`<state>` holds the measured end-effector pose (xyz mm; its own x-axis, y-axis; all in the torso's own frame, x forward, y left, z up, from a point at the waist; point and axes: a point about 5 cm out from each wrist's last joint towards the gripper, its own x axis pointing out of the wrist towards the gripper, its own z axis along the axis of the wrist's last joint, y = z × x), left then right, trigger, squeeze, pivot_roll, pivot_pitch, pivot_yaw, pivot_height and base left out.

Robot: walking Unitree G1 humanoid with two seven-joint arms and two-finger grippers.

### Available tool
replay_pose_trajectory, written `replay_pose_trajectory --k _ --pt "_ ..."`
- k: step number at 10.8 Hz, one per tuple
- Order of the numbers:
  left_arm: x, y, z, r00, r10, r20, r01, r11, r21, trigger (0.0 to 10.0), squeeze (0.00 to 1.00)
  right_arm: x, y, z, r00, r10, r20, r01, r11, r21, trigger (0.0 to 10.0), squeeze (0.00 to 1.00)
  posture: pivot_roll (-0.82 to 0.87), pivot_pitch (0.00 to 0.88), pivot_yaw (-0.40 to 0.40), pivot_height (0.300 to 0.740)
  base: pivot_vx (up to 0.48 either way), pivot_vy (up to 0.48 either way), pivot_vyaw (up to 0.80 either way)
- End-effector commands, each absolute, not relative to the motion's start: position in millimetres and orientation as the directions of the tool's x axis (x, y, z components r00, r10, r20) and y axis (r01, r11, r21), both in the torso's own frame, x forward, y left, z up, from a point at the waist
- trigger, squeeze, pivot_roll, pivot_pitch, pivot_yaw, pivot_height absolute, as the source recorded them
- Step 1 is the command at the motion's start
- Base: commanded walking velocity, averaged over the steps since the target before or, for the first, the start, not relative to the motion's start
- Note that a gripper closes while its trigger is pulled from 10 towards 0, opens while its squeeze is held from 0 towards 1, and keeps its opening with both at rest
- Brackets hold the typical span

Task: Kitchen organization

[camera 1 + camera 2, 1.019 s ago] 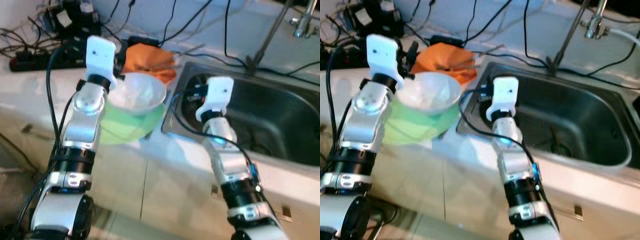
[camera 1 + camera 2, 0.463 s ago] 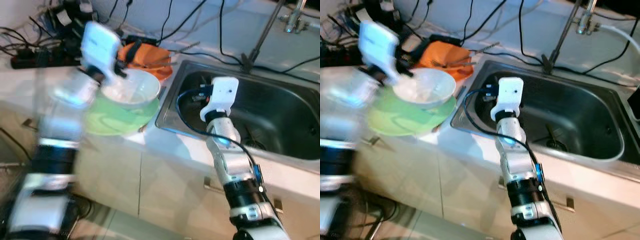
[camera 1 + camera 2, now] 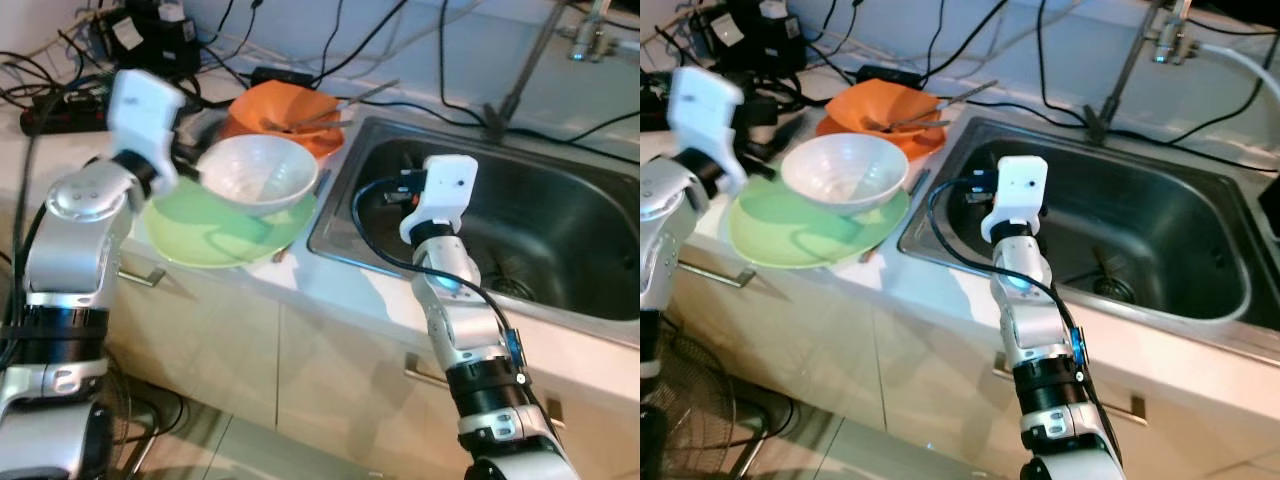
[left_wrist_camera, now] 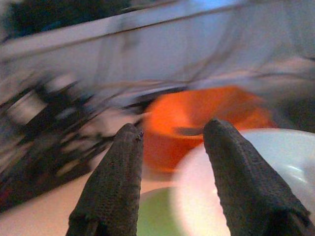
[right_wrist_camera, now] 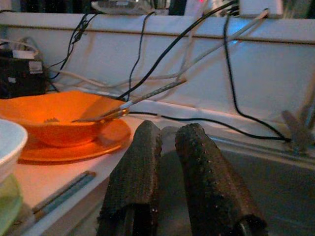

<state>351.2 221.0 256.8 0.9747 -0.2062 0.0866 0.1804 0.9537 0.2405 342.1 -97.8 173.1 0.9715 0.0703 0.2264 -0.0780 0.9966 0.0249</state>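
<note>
A white bowl (image 3: 258, 175) sits on a green plate (image 3: 215, 235) on the counter, left of the sink (image 3: 560, 230). Behind it an orange bowl (image 3: 285, 108) holding utensils rests on an orange plate (image 5: 74, 147). My left gripper (image 4: 170, 130) is open and empty, just left of the white bowl's rim and pointing past it toward the orange bowl. My right gripper (image 5: 167, 130) is shut with nothing in it, hovering over the sink's left end (image 3: 392, 190).
Black cables and a power strip (image 3: 60, 110) crowd the counter's back left. A faucet (image 3: 590, 40) stands behind the sink. A thin stick (image 5: 64, 189) lies on the counter by the sink edge. Cabinet fronts with a handle (image 3: 140, 275) run below the counter.
My left arm has drawn back to the left, away from the white bowl's rim; the bowl stays on the green plate. The camera has shifted slightly. The right arm holds its place.
</note>
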Motion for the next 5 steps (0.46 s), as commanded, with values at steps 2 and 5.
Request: replay_pose_trajectory --k 2,5 --pt "355 231 256 0.994 -0.084 0.071 0.078 0.993 0.091 10.0 1.0 343 -99 171 0.973 0.072 0.22 -0.078 0.997 0.021 10.0 0.0 -0.02 0.0 -0.09 0.74 0.0 0.0 0.0" --pt "354 225 247 0.978 -0.202 -0.051 0.199 0.979 -0.049 10.0 1.0 341 -100 170 0.973 0.073 0.22 -0.078 0.997 0.017 10.0 0.0 -0.02 0.0 -0.088 0.74 0.0 0.0 0.0"
